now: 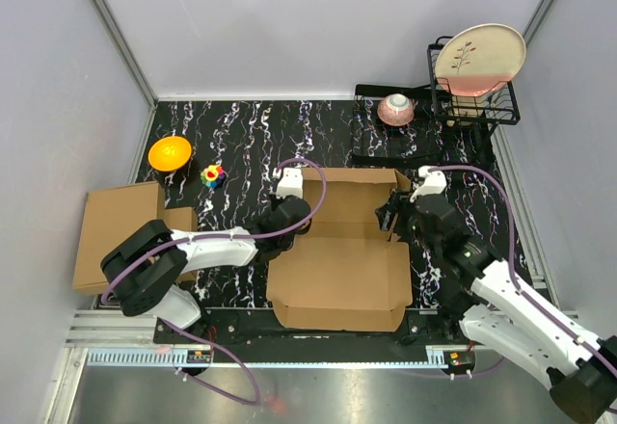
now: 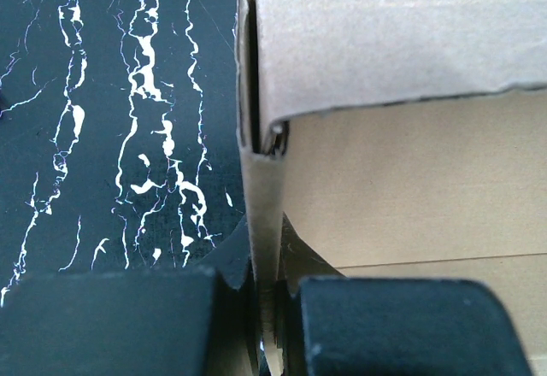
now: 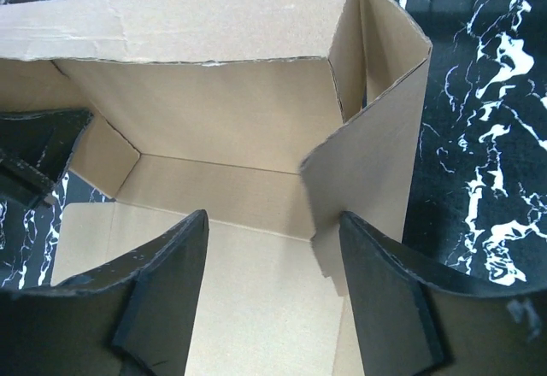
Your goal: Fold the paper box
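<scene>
Box (image 1: 337,270) at centre of table (image 1: 241,135), walls half raised: left gripper (image 2: 265,325) clamped on left wall, right gripper (image 3: 273,239) parted astride right flap; next, probably pressing that flap inward to lock the corner.

The paper box (image 1: 339,270) is plain brown corrugated cardboard, half-formed, and sits in the middle of the black marbled desk (image 1: 251,135), towards its near side. Its far wall (image 3: 197,26) stands upright with a slightly ragged top edge. The left wall (image 2: 261,214) and right wall (image 3: 376,154) are also raised, the right one with a loose flap angled inward. A broad panel (image 1: 337,289) with notched corners lies flat on the near side.
</scene>
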Motion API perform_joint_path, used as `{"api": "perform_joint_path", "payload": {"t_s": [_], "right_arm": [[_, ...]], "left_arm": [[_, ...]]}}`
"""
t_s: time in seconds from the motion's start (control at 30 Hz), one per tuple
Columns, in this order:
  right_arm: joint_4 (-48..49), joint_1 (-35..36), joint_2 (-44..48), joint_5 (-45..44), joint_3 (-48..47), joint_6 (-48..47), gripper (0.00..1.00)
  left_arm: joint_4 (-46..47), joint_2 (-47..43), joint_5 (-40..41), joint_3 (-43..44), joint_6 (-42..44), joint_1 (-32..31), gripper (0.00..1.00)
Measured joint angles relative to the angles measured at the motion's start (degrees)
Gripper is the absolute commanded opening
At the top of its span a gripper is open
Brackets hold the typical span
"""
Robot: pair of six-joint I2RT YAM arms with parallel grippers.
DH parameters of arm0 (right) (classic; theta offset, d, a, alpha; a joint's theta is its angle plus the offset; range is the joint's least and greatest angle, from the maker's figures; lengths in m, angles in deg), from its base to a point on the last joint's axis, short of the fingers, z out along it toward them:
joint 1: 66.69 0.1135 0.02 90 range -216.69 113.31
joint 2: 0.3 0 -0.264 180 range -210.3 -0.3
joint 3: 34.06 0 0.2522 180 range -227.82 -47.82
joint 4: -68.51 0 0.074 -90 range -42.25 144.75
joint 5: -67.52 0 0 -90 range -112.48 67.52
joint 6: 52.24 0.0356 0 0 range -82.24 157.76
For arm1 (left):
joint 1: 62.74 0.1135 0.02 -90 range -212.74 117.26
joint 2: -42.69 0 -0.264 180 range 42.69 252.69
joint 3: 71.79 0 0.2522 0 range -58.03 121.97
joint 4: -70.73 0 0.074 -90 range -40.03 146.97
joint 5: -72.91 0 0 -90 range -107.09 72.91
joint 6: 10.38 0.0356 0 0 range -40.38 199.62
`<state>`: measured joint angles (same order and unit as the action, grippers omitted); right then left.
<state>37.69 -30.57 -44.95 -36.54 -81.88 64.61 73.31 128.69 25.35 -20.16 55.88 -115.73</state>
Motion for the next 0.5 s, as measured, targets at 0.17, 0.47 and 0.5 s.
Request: {"api": "perform_joint_path", "payload": {"t_s": [0.17, 0.47, 0.5], "right_arm": [[-3.06, 0.00, 5.60, 0.00, -0.70, -1.55, 0.74], [-9.77, -0.02, 15.69, -10.14, -2.78, 0.50, 0.60], [-10.43, -0.02, 15.50, -11.63, -3.15, 0.94, 0.60]], "left_arm": [[-0.02, 0.04, 0.02, 0.00, 0.00, 0.02, 0.00], [0.33, 0.28, -0.04, 0.00, -0.02, 0.20, 0.00], [0.33, 0.28, -0.04, 0.00, -0.02, 0.20, 0.00]]}}
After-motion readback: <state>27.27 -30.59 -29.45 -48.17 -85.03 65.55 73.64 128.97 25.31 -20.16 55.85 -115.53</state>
